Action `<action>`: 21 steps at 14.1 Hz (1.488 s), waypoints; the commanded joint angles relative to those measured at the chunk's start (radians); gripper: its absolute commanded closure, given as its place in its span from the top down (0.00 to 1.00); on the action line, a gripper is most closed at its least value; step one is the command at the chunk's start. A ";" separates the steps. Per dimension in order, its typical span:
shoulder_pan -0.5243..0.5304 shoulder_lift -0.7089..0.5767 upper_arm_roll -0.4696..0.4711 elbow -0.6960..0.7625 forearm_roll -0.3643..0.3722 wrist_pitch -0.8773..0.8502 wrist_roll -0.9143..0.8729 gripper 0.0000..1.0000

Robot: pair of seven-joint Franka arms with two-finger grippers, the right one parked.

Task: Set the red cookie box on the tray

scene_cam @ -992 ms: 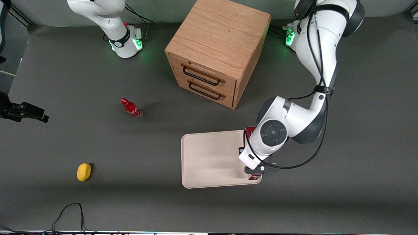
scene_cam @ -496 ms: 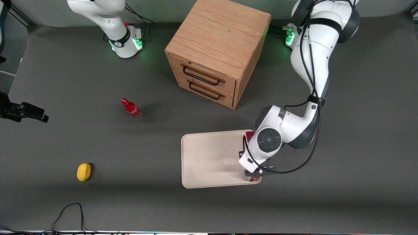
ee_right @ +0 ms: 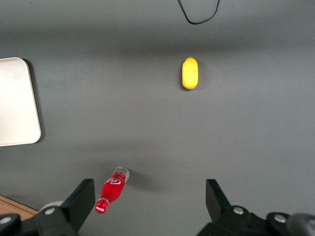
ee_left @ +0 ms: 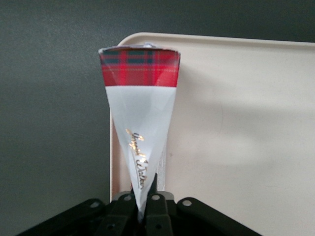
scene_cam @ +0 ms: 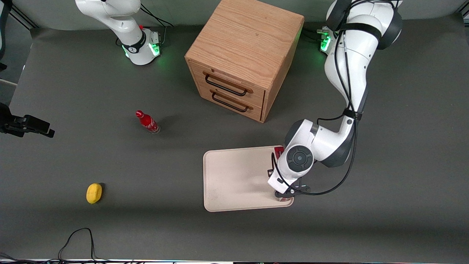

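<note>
I see my tool [ee_left: 146,216] clamped tight on the thin, flat red cardboard cookie box [ee_left: 140,123], pinching its white side. The box hangs edge-on over the large cream-beige rectangular tray [scene_cam: 234,179], along the tray edge toward the working arm's end of the dark grey desk [scene_cam: 110,227].

wooden drawer cabinet [scene_cam: 244,57], red bottle [scene_cam: 147,121], lemon [scene_cam: 93,193]

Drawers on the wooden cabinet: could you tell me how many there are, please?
2. The upper drawer sits above the lower drawer on the cabinet front. The gripper holds the red cookie box over the tray.
</note>
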 commanded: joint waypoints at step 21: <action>0.399 -0.963 0.055 -0.642 -0.031 -0.261 0.646 1.00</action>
